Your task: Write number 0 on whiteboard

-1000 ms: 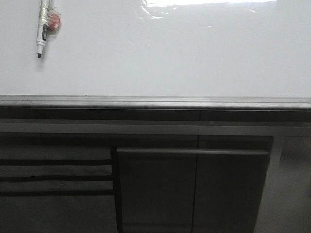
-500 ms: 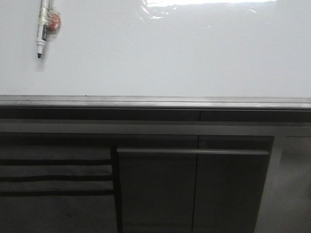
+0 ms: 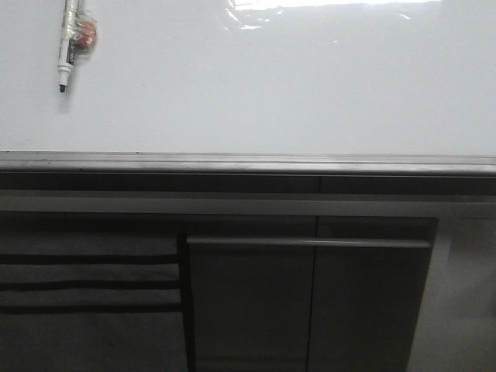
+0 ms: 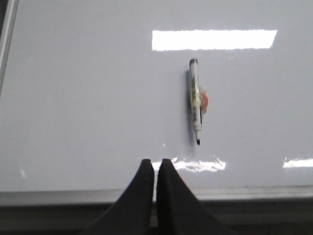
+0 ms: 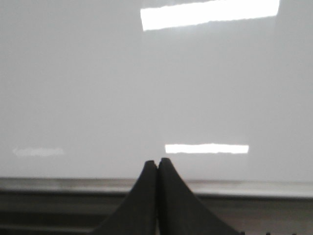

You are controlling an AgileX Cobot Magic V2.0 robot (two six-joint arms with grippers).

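The whiteboard [image 3: 271, 85] lies flat, glossy white, with a grey metal strip [image 3: 248, 163] along its near edge. An uncapped marker [image 3: 68, 45] rests on it at the far left, black tip toward me, a reddish tag on its barrel. In the left wrist view the marker [image 4: 195, 105] lies beyond and to one side of my left gripper [image 4: 155, 164], which is shut and holds nothing. My right gripper [image 5: 157, 163] is shut too, over the board's near edge, with bare whiteboard [image 5: 146, 88] ahead. No number 0 shows anywhere on the board.
Dark grey cabinet fronts [image 3: 310, 302] stand below the board's edge, with a horizontal handle bar [image 3: 308, 242] and slatted drawers [image 3: 85, 283] at the left. Bright glare patches [image 3: 325, 6] lie on the board's far side. Neither arm shows in the front view.
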